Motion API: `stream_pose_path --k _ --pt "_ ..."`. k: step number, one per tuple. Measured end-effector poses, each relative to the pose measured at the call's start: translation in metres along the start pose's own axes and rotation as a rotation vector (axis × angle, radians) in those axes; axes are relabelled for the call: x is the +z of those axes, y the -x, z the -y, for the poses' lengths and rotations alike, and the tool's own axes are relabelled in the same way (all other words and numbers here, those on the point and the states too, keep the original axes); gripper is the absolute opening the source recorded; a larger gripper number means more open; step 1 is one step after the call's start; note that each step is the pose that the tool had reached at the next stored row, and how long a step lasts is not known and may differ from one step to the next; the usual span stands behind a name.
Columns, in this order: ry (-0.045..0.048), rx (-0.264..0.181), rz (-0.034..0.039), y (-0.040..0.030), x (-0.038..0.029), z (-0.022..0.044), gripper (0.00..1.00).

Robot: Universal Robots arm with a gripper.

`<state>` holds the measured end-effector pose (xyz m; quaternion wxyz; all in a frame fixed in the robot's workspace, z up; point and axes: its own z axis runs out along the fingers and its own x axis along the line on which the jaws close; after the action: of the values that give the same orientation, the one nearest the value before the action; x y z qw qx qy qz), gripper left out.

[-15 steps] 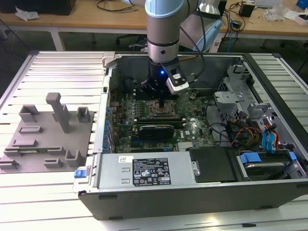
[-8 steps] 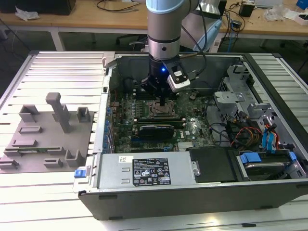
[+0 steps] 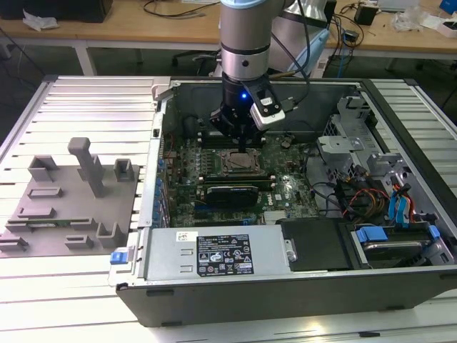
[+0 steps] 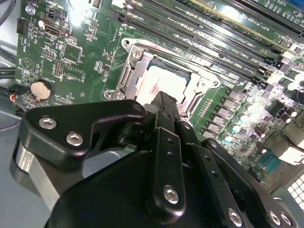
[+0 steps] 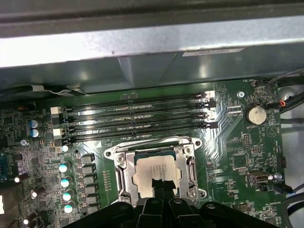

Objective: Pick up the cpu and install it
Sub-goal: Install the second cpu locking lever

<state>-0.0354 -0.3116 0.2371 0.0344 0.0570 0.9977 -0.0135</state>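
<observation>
1. Exterior view: my gripper (image 3: 243,145) hangs inside the open computer case (image 3: 400,282), directly above the socket frame (image 3: 239,162) on the motherboard (image 3: 285,187). The fingers point straight down at the socket. A grey fixture plate (image 3: 68,207) with upright blocks lies on the slatted table (image 3: 64,300), toward the exterior view's left, well apart from the case. The cpu itself is visible here in its socket, just under my gripper.

2. Second wrist view: my gripper (image 4: 164,100) shows its dark fingers (image 4: 167,116) drawn together into one narrow tip, nothing between them. That tip stands over the cpu (image 4: 164,81), whose silvery top lies flat inside the metal socket frame (image 4: 124,78). Whether the tip touches the chip I cannot tell. A round coin battery (image 4: 41,89) sits on the board off to one side, and rows of memory slots (image 4: 213,40) run just beyond the socket.

3. First wrist view: the cpu (image 5: 156,170) sits square in the socket frame (image 5: 118,161), level, with the frame's rails beside it on both sides. My gripper (image 5: 161,184) overlaps the chip's near edge, fingertips closed up and carrying nothing. Four memory slots (image 5: 137,116) lie parallel just beyond the socket; the coin battery (image 5: 255,114) is near the board's corner.
</observation>
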Motion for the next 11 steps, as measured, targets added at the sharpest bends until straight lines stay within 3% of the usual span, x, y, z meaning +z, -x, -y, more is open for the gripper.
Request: stream_pose_path --k 11 --pt "0.0 0.0 0.0 0.0003 0.0 0.0 0.11"
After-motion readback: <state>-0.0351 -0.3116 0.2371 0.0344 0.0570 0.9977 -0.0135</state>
